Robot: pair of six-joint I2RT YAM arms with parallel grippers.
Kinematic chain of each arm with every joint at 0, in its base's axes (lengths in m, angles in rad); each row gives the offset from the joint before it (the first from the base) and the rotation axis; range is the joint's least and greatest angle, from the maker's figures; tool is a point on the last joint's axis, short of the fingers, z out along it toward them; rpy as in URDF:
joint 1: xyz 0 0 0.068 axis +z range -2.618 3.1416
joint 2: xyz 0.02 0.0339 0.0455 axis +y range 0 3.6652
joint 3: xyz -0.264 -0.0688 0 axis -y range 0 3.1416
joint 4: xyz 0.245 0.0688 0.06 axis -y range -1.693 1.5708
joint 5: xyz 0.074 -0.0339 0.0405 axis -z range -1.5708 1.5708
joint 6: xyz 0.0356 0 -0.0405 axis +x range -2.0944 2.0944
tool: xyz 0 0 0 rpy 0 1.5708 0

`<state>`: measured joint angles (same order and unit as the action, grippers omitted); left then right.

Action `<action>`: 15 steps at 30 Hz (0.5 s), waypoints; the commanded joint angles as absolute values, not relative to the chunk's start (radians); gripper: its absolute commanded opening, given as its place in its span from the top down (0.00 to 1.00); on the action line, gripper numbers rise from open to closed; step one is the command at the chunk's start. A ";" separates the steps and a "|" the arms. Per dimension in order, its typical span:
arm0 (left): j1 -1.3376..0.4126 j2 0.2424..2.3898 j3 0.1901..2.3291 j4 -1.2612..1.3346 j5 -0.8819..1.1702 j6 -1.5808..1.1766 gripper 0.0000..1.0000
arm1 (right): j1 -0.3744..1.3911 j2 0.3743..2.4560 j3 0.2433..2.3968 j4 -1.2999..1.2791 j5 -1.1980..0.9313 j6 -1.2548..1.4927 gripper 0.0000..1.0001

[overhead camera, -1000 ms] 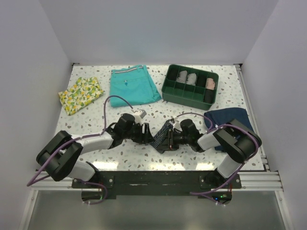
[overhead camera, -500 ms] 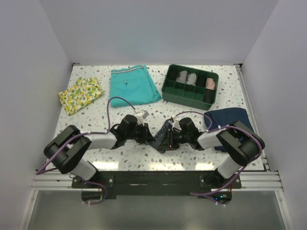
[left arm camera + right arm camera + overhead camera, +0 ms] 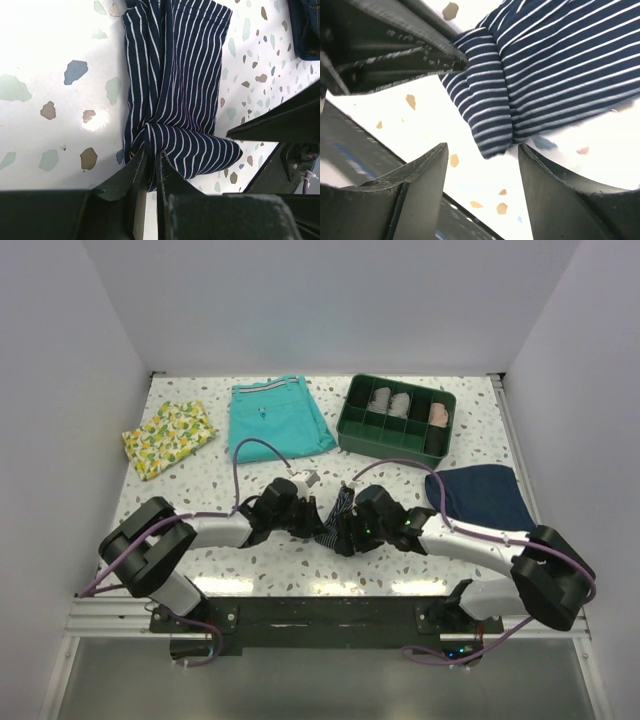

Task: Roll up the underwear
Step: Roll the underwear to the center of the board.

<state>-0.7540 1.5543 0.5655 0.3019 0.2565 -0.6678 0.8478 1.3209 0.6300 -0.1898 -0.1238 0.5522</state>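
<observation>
One thin fold of underwear [image 3: 175, 75] sits clamped in the left gripper [image 3: 150, 167], the right gripper [image 3: 482, 172] apart, so any tug could slip it loose.

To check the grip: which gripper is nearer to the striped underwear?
Left. The left gripper is pinching a fold of the underwear; the right gripper stands open, its fingers on either side of the cloth's end.

The top camera looks down from behind; both wrist cameras closely share the underwear [image 3: 175, 100].
</observation>
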 commanded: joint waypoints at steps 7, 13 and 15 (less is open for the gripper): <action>-0.772 1.608 0.621 0.186 0.212 -0.589 0.90 | 0.930 1.204 0.736 -0.394 0.167 0.283 0.37; -0.773 1.624 0.660 0.141 0.216 -0.584 0.90 | 1.006 1.268 0.827 -0.417 0.161 0.196 0.37; -0.773 1.628 0.666 0.134 0.219 -0.589 0.90 | 1.043 1.316 0.851 -0.422 0.175 0.173 0.37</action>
<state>-0.7673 1.5955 0.6468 0.2245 0.2543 -0.6334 0.9840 1.2629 0.7681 -0.4072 0.1360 0.2672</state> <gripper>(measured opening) 0.140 0.630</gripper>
